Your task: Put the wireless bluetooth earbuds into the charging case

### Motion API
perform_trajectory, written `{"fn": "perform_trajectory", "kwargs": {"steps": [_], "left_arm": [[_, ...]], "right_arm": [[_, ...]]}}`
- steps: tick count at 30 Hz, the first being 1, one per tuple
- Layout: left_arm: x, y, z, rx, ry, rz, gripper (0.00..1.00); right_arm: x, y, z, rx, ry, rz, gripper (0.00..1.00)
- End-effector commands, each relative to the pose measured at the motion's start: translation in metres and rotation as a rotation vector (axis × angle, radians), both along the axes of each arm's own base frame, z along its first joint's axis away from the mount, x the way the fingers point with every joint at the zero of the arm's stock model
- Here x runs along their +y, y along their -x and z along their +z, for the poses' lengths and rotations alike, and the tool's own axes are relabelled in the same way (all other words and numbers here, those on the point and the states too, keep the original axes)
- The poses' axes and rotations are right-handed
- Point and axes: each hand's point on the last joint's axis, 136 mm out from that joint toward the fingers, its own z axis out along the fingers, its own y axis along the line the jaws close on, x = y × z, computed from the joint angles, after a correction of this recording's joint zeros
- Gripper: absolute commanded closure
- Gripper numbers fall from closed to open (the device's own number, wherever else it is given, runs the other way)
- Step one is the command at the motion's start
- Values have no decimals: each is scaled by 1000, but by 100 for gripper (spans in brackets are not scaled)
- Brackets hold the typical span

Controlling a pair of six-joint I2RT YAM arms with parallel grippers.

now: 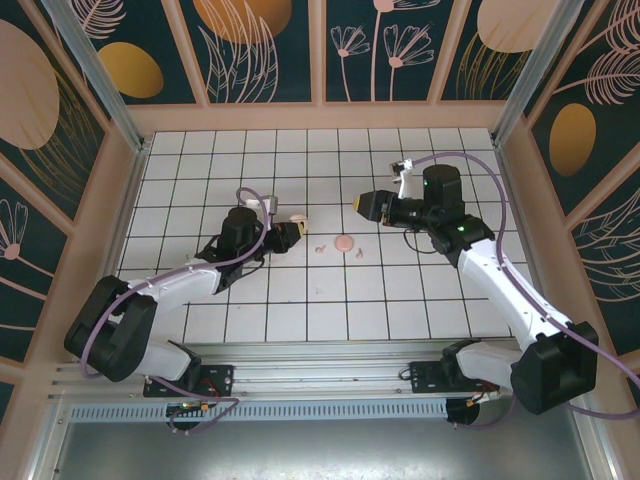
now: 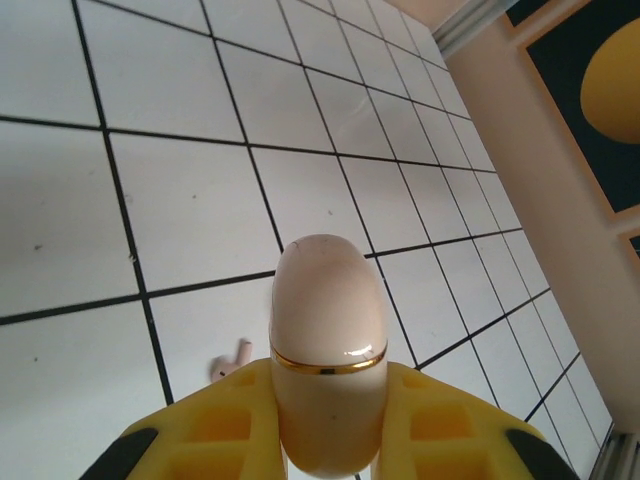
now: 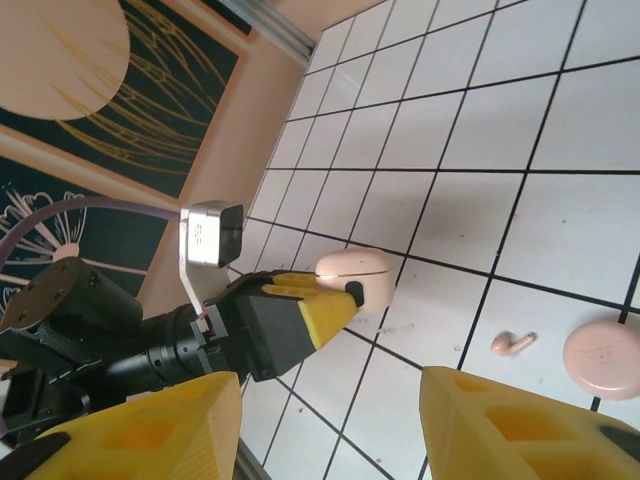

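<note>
The charging case [image 2: 327, 330] is a pale beige-pink oblong with a thin gold seam. My left gripper [image 2: 328, 405] is shut on its lower half, and the lid end pokes out past the yellow fingers. In the top view the left gripper [image 1: 286, 234] holds the case [image 1: 297, 217] well above the tiles. One earbud [image 1: 320, 247] lies right of it and another earbud [image 1: 358, 251] a little further right. An earbud [image 2: 232, 362] lies just right of the held case. My right gripper [image 1: 366, 203] hovers half open, facing the case [image 3: 355, 275] and an earbud [image 3: 512, 344].
A round pink disc [image 1: 344, 242] lies on the white tiled floor [image 1: 300, 300] between the two earbuds; the right wrist view shows the disc [image 3: 603, 356] as well. Beige walls with dark patterned panels [image 1: 270, 50] enclose the floor.
</note>
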Motion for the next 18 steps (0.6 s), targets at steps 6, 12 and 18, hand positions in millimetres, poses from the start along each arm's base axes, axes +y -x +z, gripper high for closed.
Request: {"fn": "perform_trajectory", "kwargs": {"steps": [6, 12, 18], "left_arm": [[5, 3, -21, 119, 4, 11, 88], [8, 3, -38, 176, -6, 20, 87], [10, 5, -58, 241, -13, 23, 87]], "right_arm": [[3, -1, -5, 8, -4, -23, 50], [4, -1, -9, 19, 2, -27, 50], [5, -1, -14, 30, 10, -38, 50]]}}
